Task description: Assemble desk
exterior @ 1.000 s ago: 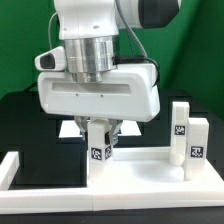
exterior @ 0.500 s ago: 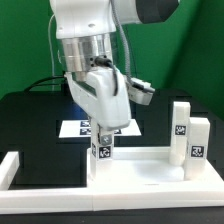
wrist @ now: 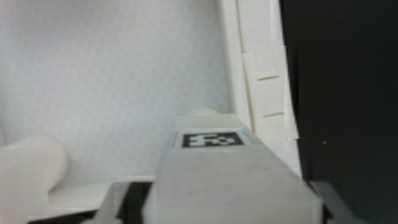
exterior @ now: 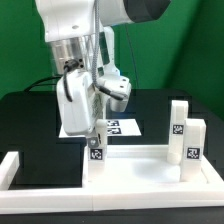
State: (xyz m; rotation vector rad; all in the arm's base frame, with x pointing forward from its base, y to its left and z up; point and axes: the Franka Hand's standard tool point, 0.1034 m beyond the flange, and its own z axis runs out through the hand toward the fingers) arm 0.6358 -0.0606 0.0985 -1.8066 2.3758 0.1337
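Observation:
The white desk panel (exterior: 150,172) lies flat at the front of the table, its rim showing in the wrist view (wrist: 260,70). A short white leg post (exterior: 96,152) with a tag stands upright at the panel's corner on the exterior view's left. My gripper (exterior: 96,134) comes straight down on it, shut on the post's upper part. In the wrist view the post (wrist: 217,165) fills the space between the fingers (wrist: 128,203), tag facing the camera. Two more leg posts (exterior: 179,124) (exterior: 197,143) stand at the exterior view's right.
The marker board (exterior: 124,127) lies on the black table just behind the gripper. A white L-shaped border bar (exterior: 10,166) runs along the exterior view's left and front. A rounded white shape (wrist: 27,172) sits beside the post in the wrist view.
The gripper and wrist have turned about the vertical axis over the post, from broadside to nearly edge-on, and shifted slightly toward the exterior view's left. The post stays on the panel corner.

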